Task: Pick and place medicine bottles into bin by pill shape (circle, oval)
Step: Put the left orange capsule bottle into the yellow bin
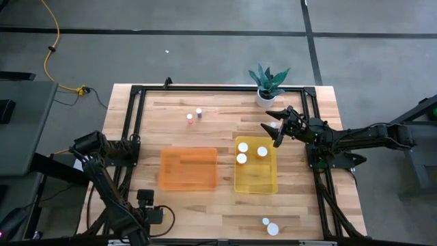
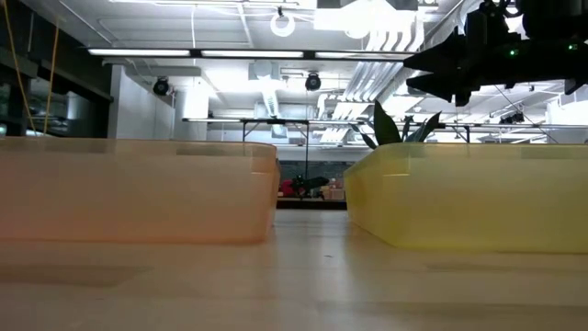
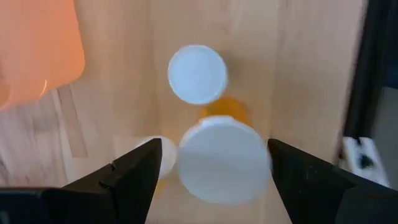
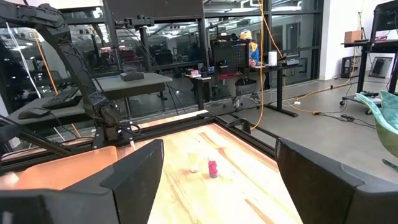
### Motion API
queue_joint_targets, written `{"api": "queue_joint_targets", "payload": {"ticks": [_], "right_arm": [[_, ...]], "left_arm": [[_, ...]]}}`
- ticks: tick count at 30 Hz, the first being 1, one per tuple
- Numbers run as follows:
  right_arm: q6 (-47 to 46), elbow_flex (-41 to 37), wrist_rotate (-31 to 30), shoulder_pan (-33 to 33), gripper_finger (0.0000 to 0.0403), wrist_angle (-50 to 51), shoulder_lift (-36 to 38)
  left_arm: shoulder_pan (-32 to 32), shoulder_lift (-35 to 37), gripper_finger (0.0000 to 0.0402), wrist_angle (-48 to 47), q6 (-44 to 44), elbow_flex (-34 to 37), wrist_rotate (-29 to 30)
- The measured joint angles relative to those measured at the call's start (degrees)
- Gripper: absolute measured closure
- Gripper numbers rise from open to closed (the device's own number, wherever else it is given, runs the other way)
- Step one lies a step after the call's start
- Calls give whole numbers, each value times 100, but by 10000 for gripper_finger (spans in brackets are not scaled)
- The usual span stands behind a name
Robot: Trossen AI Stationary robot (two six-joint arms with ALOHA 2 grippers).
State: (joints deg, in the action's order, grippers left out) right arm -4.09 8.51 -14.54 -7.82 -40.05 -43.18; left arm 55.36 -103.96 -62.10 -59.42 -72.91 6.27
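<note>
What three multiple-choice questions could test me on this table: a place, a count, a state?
1. The potted plant stands: A) at the table's far edge B) in the orange tray C) between the trays.
2. White-capped bottles in the yellow tray: A) none B) three C) six.
3. The right gripper is: A) shut on a bottle B) open, empty C) out of sight.
A: it stands beyond the yellow tray. B: three caps show inside. B: its fingers are apart, nothing between.
</note>
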Motion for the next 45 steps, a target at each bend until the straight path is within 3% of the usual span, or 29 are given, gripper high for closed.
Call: {"api": "queue_joint_targets", "payload": {"ticks": [15, 25, 29, 33, 38, 45], "right_arm": [[-1, 0, -1, 0, 102, 0, 0], [-1, 0, 1, 0, 102, 0, 0], [-1, 0, -1, -2, 102, 1, 0], [-1, 0, 0, 0, 102, 0, 2], [-1, 0, 0, -2, 102, 0, 2], [-103, 0, 1, -2, 102, -4, 2]], "left_arm": [[-71, 13, 126, -4, 64, -6, -158], [-93, 20, 215, -70, 57, -20, -173], [-136, 67, 225, -586, 53, -146, -171], [-170, 276, 207, -1472, 44, -545, -115], [-176, 674, 199, -2823, -199, -1258, 531], [-1053, 1356, 209, -2804, 390, -1405, 1781]]}}
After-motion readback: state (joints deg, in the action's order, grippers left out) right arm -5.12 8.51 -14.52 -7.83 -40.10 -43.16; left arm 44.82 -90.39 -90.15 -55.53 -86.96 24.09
